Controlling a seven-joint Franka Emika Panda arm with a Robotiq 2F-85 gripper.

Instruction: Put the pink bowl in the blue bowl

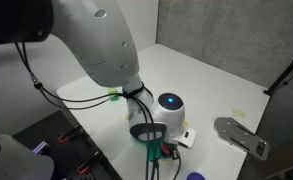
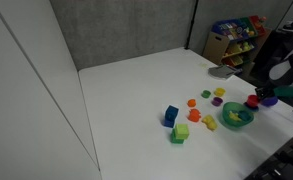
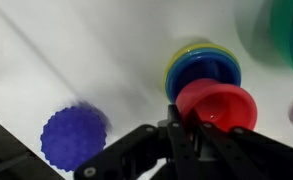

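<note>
In the wrist view the pink bowl [image 3: 221, 105] is tilted, its open side facing the camera. My gripper [image 3: 186, 118] is shut on its near rim and holds it. The blue bowl [image 3: 202, 68] sits just beyond the pink bowl, nested in a yellow bowl [image 3: 184, 51] whose rim shows around it. The pink bowl overlaps the blue bowl's near edge in this view. In an exterior view the gripper [image 2: 258, 98] hangs at the table's right end with a pink spot, the pink bowl [image 2: 252, 101], under it. In an exterior view the arm [image 1: 106, 40] hides the bowls.
A bumpy purple ball [image 3: 74, 136] lies to the left of the gripper. The large teal-green bowl [image 3: 291, 35] stands at the upper right; it also shows in an exterior view [image 2: 236, 118]. Coloured blocks, two of them blue [image 2: 171, 115], stand in two stacks mid-table.
</note>
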